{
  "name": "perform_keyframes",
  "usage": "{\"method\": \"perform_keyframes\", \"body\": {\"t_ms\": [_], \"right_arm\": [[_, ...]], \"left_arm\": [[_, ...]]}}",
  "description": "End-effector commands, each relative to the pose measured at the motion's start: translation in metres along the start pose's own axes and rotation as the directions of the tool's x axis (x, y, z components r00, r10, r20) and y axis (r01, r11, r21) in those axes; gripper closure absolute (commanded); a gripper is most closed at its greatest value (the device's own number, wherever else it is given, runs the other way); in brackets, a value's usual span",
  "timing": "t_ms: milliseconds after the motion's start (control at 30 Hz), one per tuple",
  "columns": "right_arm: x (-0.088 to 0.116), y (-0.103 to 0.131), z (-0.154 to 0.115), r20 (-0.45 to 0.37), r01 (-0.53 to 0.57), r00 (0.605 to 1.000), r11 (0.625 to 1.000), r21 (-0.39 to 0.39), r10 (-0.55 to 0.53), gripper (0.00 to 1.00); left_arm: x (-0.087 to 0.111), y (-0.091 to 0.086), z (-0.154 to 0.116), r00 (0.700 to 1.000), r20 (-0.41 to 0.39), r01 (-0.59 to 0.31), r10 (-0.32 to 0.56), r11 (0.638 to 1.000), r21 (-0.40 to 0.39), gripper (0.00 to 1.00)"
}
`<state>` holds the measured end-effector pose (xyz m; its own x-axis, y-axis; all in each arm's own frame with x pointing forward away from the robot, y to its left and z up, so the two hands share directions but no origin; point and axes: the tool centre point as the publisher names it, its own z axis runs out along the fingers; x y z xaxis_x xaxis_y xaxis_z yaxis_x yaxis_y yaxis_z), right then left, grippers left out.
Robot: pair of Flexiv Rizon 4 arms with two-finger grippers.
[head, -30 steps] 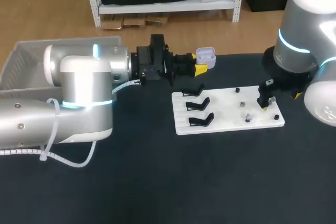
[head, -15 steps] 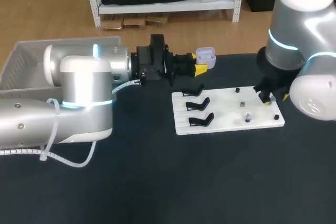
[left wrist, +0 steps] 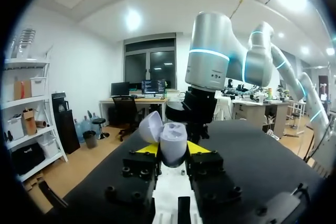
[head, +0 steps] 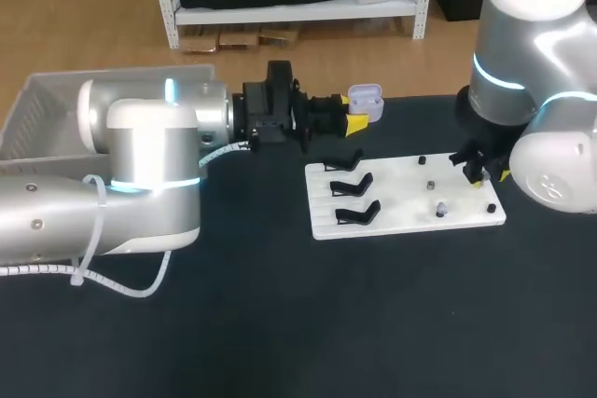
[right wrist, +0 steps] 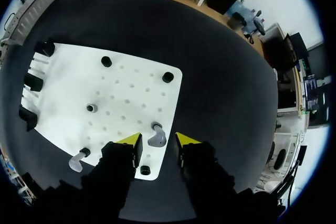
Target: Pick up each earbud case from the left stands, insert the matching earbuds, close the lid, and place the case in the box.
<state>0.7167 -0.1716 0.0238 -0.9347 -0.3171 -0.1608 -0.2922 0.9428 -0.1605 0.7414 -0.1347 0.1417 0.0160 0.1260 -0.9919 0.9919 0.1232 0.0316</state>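
A dark desk (head: 280, 323) carried a white board (head: 401, 207), with black stands (head: 353, 195) on its left side and small pegs on its right. The left gripper (left wrist: 171, 153) was held level above the desk behind the board, its fingers pinching the earbud case (left wrist: 172, 141) from both sides, with the lid (left wrist: 149, 127) tipped open and the mouth facing up. The grey box (head: 37, 118) sat well apart, at the desk's far left.

The right gripper (right wrist: 158, 141) hung over the board's right side with its fingers spread. An earbud (right wrist: 155, 136) sat on its peg directly between the yellow tips, and as far as the wrist view showed, a gap remained on each side. Its stem seemed to run ahead of the fingers rather than across them. A second earbud (right wrist: 77, 162) lay on the board well to one side of them. The right arm was plainly the nearer, so closing straight in would likely take the earbud.
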Motion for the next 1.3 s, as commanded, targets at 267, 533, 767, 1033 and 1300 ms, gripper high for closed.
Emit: {"method": "perform_keyframes", "body": {"t_ms": [267,533,767,1033,1300], "right_arm": [[-0.001,0.002,0.001,0.0,-0.004,1.0,1.0,0.001,0.004,1.0],[0.003,-0.003,-0.026,-0.003,-0.03,1.0,0.999,0.029,0.03,1.0],[0.009,0.002,-0.084,-0.013,-0.064,0.998,0.998,0.018,0.064,1.0],[0.011,0.021,-0.132,-0.006,-0.116,0.993,0.993,-0.007,0.116,1.0],[0.011,0.021,-0.132,-0.006,-0.116,0.993,0.993,-0.007,0.116,1.0]], "left_arm": [[0.002,-0.001,0.0,1.0,0.008,-0.004,0.004,1.0,-0.005,1.0],[0.002,-0.001,0.0,1.0,0.008,-0.004,0.004,1.0,-0.005,1.0],[0.002,-0.001,0.0,1.0,0.008,-0.004,0.004,1.0,-0.005,1.0],[0.002,-0.001,0.0,1.0,0.008,-0.004,0.004,1.0,-0.005,1.0],[0.002,-0.001,0.0,1.0,0.008,-0.004,0.004,1.0,-0.005,1.0]]}}
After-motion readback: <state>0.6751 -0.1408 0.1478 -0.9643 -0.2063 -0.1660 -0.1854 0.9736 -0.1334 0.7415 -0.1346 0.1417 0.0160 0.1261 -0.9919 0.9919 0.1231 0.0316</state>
